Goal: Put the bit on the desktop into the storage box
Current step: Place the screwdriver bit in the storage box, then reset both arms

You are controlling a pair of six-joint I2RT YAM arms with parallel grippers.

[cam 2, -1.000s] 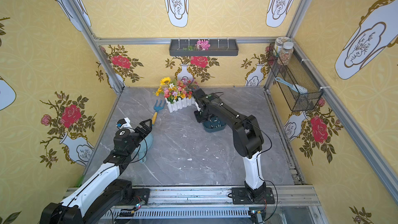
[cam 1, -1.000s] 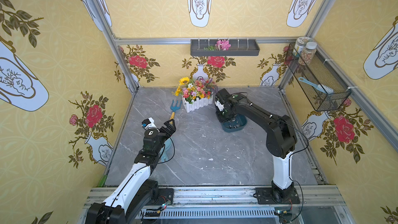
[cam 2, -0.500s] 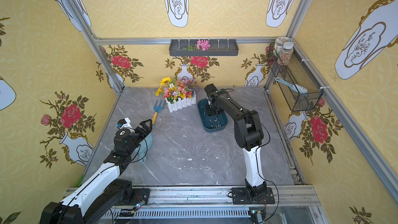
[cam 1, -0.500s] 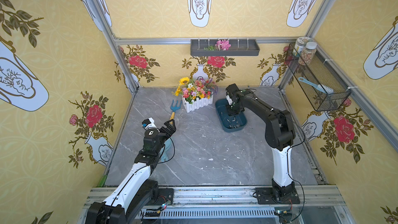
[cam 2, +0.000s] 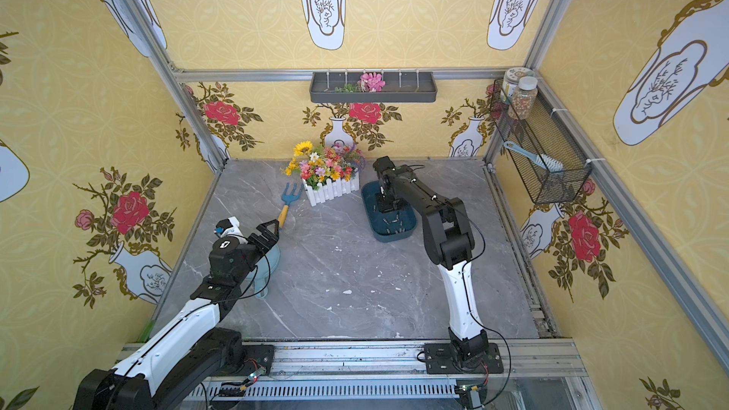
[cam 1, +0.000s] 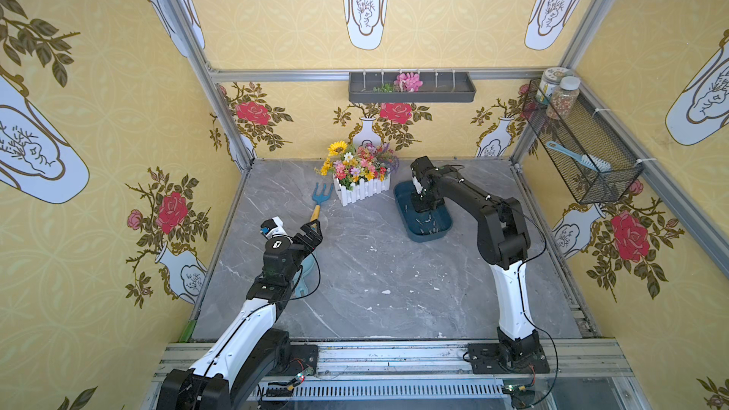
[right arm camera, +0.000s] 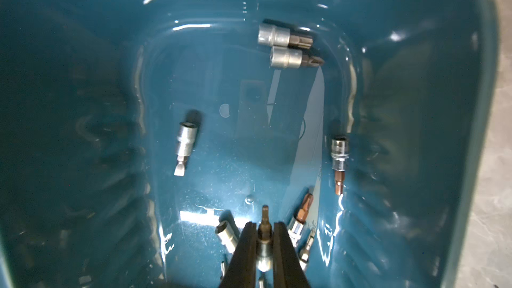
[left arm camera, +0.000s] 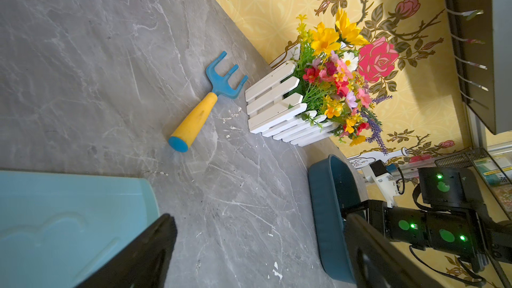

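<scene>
Scattered bits (right arm camera: pixel 187 148) crowd the storage box (right arm camera: pixel 69 106) floor; desktop (cam 1: pixel 374 262) centre lies open.

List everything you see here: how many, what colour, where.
desktop: one, grey marble, cell floor
storage box: one, dark teal, beside the planter
loose bits: at least seven, silver and brown, in the storage box
held bit: one, dark, in the right gripper
garden fork: one, blue and yellow, on desktop
planter: one, white, mixed flowers, back of desktop
scoop: one, pale blue, under the left gripper
wall tray: one, grey, back wall
wire basket: one, black, side wall, holding jars and brush
left gripper: one, black, open over scoop
right gripper: one, black, shut on held bit
</scene>
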